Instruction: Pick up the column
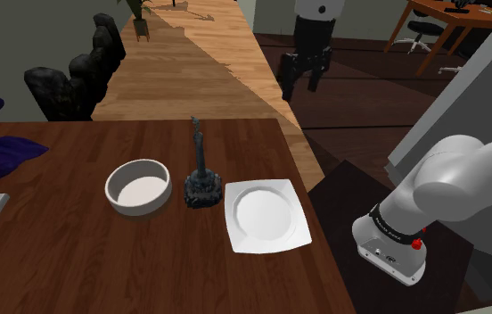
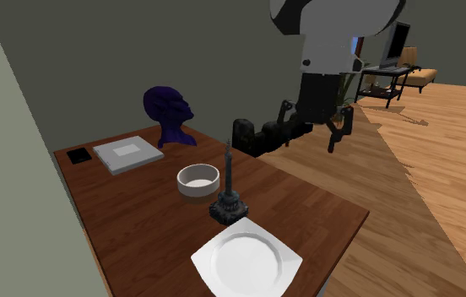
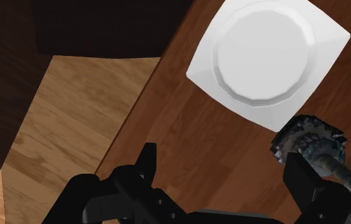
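Note:
The column (image 1: 200, 174) is a thin dark spire on a mottled dark base, upright on the brown wooden table (image 1: 75, 259). It stands between a white bowl (image 1: 139, 187) and a square white plate (image 1: 266, 214). My gripper (image 1: 302, 86) hangs open and empty well above the table's edge, beyond the plate. The second exterior view has the gripper (image 2: 314, 135) up and to the right of the column (image 2: 229, 190). From the wrist, the column's base (image 3: 309, 140) lies by one fingertip (image 3: 300, 175), and the plate (image 3: 266, 54) lies farther out.
A dark blue head bust (image 2: 169, 114), a flat grey box (image 2: 128, 153) and a small black item (image 2: 79, 155) sit at the table's far end. Dark chairs (image 1: 75, 80) line one side. Light wood floor (image 1: 191, 62) runs beside the table.

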